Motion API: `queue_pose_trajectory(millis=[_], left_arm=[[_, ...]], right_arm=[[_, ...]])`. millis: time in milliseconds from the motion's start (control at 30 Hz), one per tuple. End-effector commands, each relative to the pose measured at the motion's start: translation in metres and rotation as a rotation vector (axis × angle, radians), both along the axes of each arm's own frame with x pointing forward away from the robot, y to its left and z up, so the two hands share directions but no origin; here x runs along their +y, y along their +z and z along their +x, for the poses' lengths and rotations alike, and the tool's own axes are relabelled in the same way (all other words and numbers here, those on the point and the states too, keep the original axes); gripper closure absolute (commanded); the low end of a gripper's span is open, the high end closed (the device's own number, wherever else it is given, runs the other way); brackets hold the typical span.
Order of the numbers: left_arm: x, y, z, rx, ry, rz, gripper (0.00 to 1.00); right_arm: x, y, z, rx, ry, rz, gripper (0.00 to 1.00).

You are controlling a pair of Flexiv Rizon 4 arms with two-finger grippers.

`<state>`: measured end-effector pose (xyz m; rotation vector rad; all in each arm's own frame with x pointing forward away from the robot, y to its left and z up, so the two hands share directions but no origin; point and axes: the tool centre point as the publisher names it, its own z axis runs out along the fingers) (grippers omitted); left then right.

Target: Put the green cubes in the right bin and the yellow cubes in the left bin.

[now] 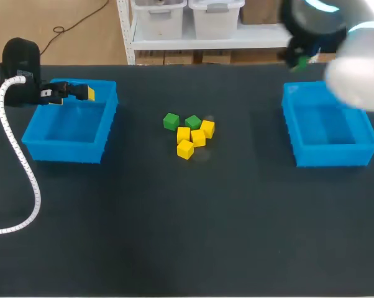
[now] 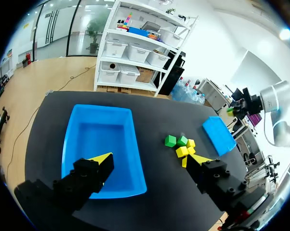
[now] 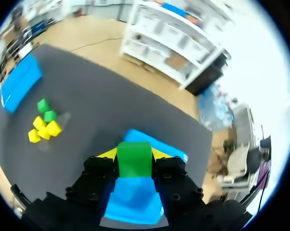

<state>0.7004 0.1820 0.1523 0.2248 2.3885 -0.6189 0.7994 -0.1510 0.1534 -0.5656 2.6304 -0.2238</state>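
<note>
The right hand (image 3: 134,156) is clenched on a green cube (image 3: 134,160), its two yellow-tipped fingers pressing the cube from both sides. From its own wrist camera, the right bin (image 3: 135,202) lies directly beneath the cube and the fingers. In the overhead camera this hand sits high at the far right of the table (image 1: 187,236), just past the far left corner of the right bin, which stands near the table's right edge. The arm there is blurred, and only a small patch of green shows at the fingers. The left hand (image 2: 151,160) is released, its fingers spread wide with nothing between them. It hangs over the left bin (image 2: 101,144), which stands near the table's left edge. Seen from overhead, the left hand is at the far rim of that bin, with one yellow fingertip showing against the blue wall. No cube can be seen in what shows of either bin. Six loose cubes lie bunched together near the middle of the table, well apart from both bins. Two green cubes (image 1: 171,121) sit side by side on the far side of the bunch. Four yellow cubes (image 1: 198,137) crowd just beside them, touching or nearly touching each other, and one sits nearest the table's front edge.
</note>
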Motion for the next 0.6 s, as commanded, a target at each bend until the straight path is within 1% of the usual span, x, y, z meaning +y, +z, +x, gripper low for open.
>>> queue_pose_trajectory(millis=[33,100,133,233,333,433,533,567,600], left_arm=[[0.0,-0.001,0.0,-0.002,-0.001,-0.002,0.0],[0.0,-0.001,0.0,-0.002,-0.001,-0.002,0.0],[0.0,-0.001,0.0,-0.002,-0.001,-0.002,0.0],[0.0,-0.001,0.0,-0.002,-0.001,-0.002,0.0],[0.0,-0.001,0.0,-0.002,-0.001,-0.002,0.0],[0.0,-0.001,0.0,-0.002,-0.001,-0.002,0.0],[0.0,-0.001,0.0,-0.002,-0.001,-0.002,0.0],[0.0,-0.001,0.0,-0.002,-0.001,-0.002,0.0],[0.0,-0.001,0.0,-0.002,-0.001,-0.002,0.0]], right_arm=[[-0.058,-0.003,-0.026,-0.128,-0.204,0.135,1.0],[-0.067,-0.018,-0.03,-0.085,-0.238,0.151,1.0],[-0.069,-0.026,-0.033,-0.064,-0.247,0.143,1.0],[-0.068,-0.047,-0.042,-0.011,-0.249,0.139,1.0],[-0.062,-0.058,-0.048,0.016,-0.236,0.131,1.0],[-0.059,-0.071,-0.049,0.046,-0.237,0.12,1.0],[-0.059,-0.086,-0.05,0.094,-0.234,0.102,1.0],[-0.059,-0.09,-0.05,0.105,-0.23,0.093,0.87],[-0.059,-0.091,-0.05,0.106,-0.239,0.081,0.36]])
